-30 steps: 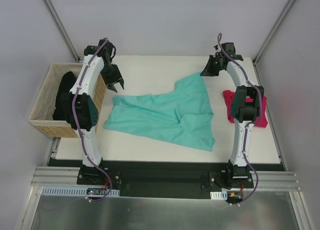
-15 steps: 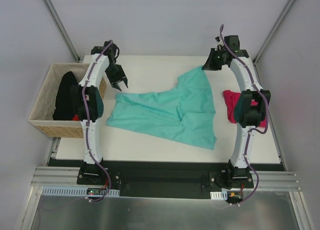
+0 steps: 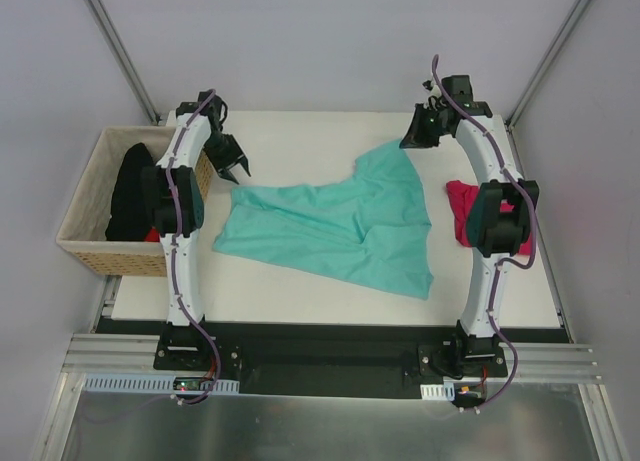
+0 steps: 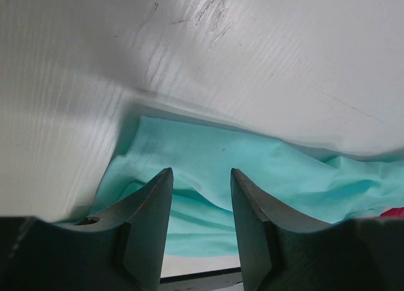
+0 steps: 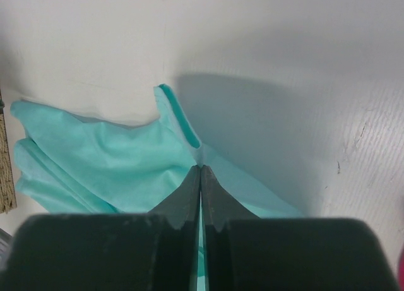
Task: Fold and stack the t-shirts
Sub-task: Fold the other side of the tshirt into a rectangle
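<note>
On the counter one teal t-shirt lay spread, its far corner pinched in the closed right tool; the left tool hung open, empty, just beside its left corner. One magenta t-shirt lay bunched to its right

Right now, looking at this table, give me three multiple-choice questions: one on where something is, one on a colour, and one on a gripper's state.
1. Where does the magenta shirt lie? A) in a basket B) draped over the left arm C) on the table, at its right side.
2. What colour is the spread-out shirt? A) teal B) black C) white.
3. The right gripper is: A) wide open B) shut on the spread-out shirt's edge C) shut on nothing.
Answers: C, pink cloth shows at the table's right side; A, it is plainly teal in every view; B, the wrist view shows closed jaws pinching teal cloth.
</note>
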Tool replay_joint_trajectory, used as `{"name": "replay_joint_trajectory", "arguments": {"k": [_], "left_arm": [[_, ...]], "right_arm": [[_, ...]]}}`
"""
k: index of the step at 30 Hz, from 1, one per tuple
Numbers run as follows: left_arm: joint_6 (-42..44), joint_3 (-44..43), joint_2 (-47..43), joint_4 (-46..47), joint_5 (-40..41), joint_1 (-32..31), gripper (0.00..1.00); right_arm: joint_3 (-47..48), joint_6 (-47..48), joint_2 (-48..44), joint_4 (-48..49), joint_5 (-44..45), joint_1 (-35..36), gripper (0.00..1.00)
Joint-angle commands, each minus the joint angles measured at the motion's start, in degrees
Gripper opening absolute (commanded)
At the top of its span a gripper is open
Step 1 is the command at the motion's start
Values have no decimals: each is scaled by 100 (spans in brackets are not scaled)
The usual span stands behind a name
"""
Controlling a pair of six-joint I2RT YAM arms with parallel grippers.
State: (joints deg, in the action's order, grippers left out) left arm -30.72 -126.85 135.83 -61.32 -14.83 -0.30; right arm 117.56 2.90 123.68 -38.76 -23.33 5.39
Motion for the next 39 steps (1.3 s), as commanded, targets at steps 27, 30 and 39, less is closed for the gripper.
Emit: {"name": "replay_joint_trajectory", "arguments": {"k": [27, 30, 39], "left_arm": [[-189, 1100, 110, 445, -266, 196, 41], [-189, 1118, 93, 481, -310, 179, 41], [-277, 908, -109, 498, -609, 118, 33]], "right_arm": [[250, 123, -722, -483, -57, 112, 1], [268, 141, -722, -483, -57, 112, 1], [382, 88, -705, -430, -66, 120, 1]]}}
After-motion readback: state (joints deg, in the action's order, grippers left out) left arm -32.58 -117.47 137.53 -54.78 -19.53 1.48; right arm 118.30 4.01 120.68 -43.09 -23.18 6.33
